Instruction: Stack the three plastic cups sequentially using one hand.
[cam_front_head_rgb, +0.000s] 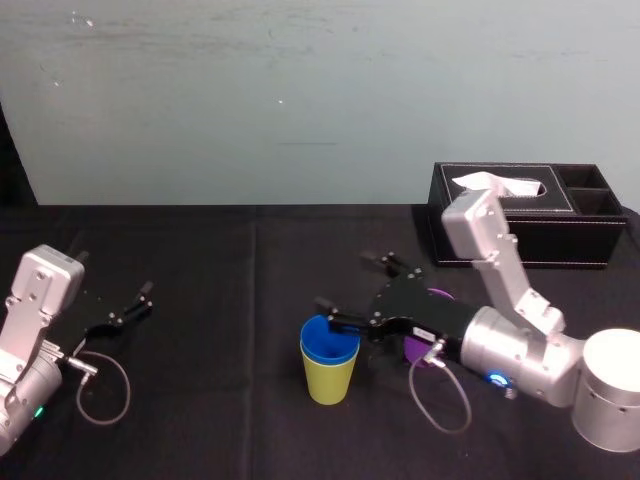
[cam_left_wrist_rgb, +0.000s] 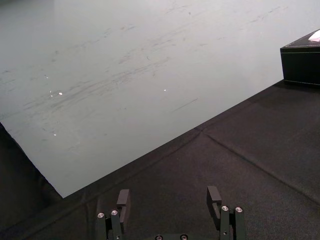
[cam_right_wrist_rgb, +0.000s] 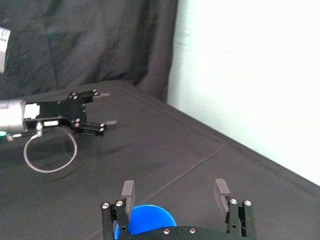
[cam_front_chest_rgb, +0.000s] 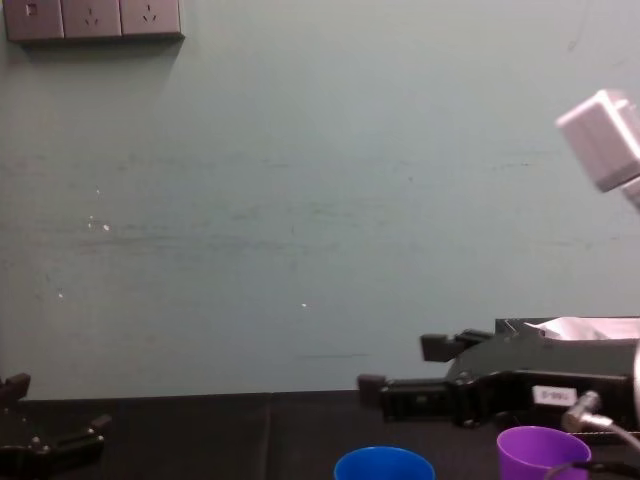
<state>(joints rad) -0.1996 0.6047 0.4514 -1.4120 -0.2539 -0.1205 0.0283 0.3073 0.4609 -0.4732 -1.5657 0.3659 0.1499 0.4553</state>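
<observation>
The blue cup (cam_front_head_rgb: 328, 340) sits nested inside the yellow-green cup (cam_front_head_rgb: 330, 382), and the pair stands upright on the black tablecloth (cam_front_head_rgb: 250, 400) near the middle of the table. Only the blue rim pokes out above the yellow-green one. Just to the robot's right of that pair is the purple cup (cam_front_head_rgb: 418, 350), standing on its own and partly hidden under the right arm. The right gripper (cam_front_head_rgb: 347, 282) hangs over the table beside the stacked pair with its fingers spread wide and nothing between them. One fingertip reaches close to the blue rim and the other points off toward the back wall. Behind it on the right, a black leather tissue box (cam_front_head_rgb: 520, 238) has a white tissue sticking up. Far off on the left side of the table, the left gripper (cam_front_head_rgb: 115, 275) rests low over the cloth, its fingers parted too and holding nothing.
</observation>
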